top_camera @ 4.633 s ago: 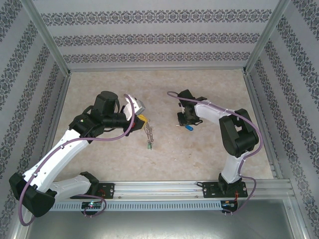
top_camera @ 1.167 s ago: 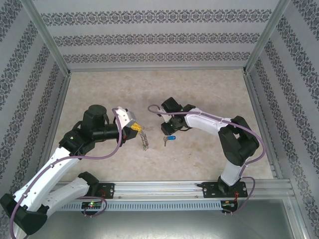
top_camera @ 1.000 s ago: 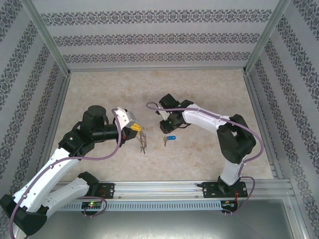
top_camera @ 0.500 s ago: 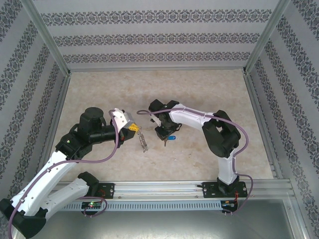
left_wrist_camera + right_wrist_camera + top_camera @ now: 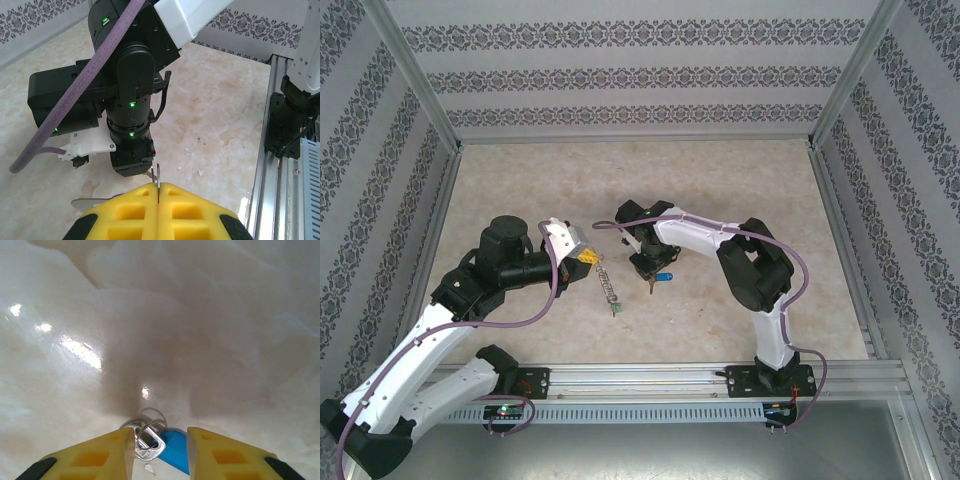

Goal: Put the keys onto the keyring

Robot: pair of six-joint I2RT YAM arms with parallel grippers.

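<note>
The surface (image 5: 740, 190) was hard and glossy. A key pushed sideways on it would probably skate rather than lift.

The right arm (image 5: 700, 232) reached to frame centre in the top view, and its wrist stood near the left arm (image 5: 510, 262). Any further approach risked contact between the two wrists.

The left pincer (image 5: 582, 256) was clenched on the keyring (image 5: 608, 287), which trailed from it toward lower centre and ended in a greenish tag (image 5: 617, 310). In the left wrist view, a thin metal edge (image 5: 158, 176) stood up between the closed yellow fingers (image 5: 130, 212). So narrow a hold could let the loop pivot or slip under load, and the free end could swing.

The right pincer (image 5: 160, 436) stood with its jaws partly apart, straddling the key (image 5: 172, 447) at the bottom centre of the right wrist view. Whether they pressed it could not be told. In the top view the key lay just right of the keyring, apart from it. The split ring (image 5: 151, 430) sat against one finger. An off-centre closure could pinch that ring instead of the blue head, and the key would then twist or drop.
</note>
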